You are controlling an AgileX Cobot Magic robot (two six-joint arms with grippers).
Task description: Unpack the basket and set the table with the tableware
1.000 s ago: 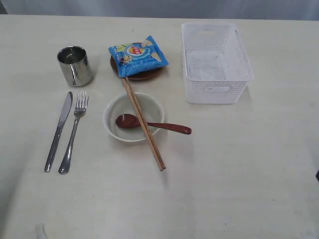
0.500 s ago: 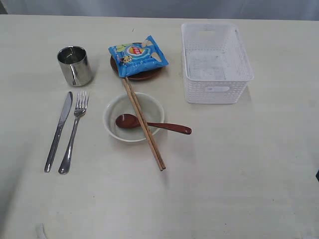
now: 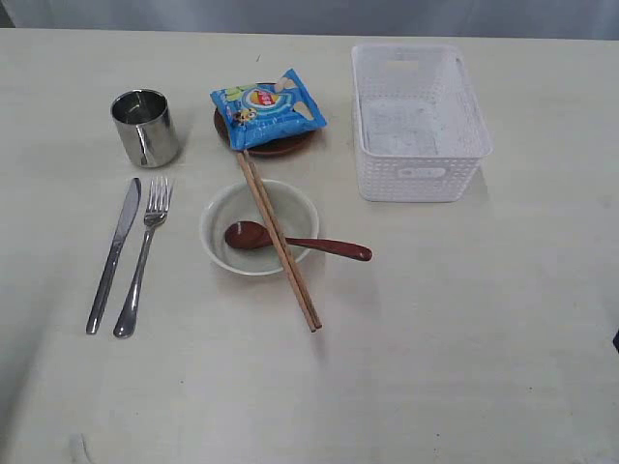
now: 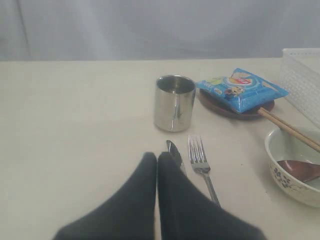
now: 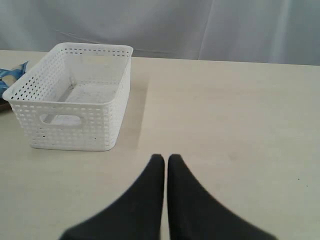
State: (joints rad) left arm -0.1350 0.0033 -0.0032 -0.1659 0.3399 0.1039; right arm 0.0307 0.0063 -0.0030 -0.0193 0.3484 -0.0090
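The white basket (image 3: pixel 419 121) stands empty at the back right of the table (image 3: pixel 464 338). The steel cup (image 3: pixel 145 127) stands at the left, with the knife (image 3: pixel 114 253) and fork (image 3: pixel 143 255) lying side by side before it. A white bowl (image 3: pixel 242 208) holds the reddish-brown spoon (image 3: pixel 290 241), and two chopsticks (image 3: pixel 279 240) lie across the bowl. A blue chip bag (image 3: pixel 268 105) covers the brown plate (image 3: pixel 280 147). My left gripper (image 4: pixel 157 159) hovers shut short of the knife (image 4: pixel 173 151). My right gripper (image 5: pixel 164 160) is shut, apart from the basket (image 5: pixel 72 95). Neither gripper shows in the exterior view.
A pale curtain hangs behind the table's far edge. The bowl (image 4: pixel 295 167), cup (image 4: pixel 174 102) and chip bag (image 4: pixel 241 88) also appear in the left wrist view.
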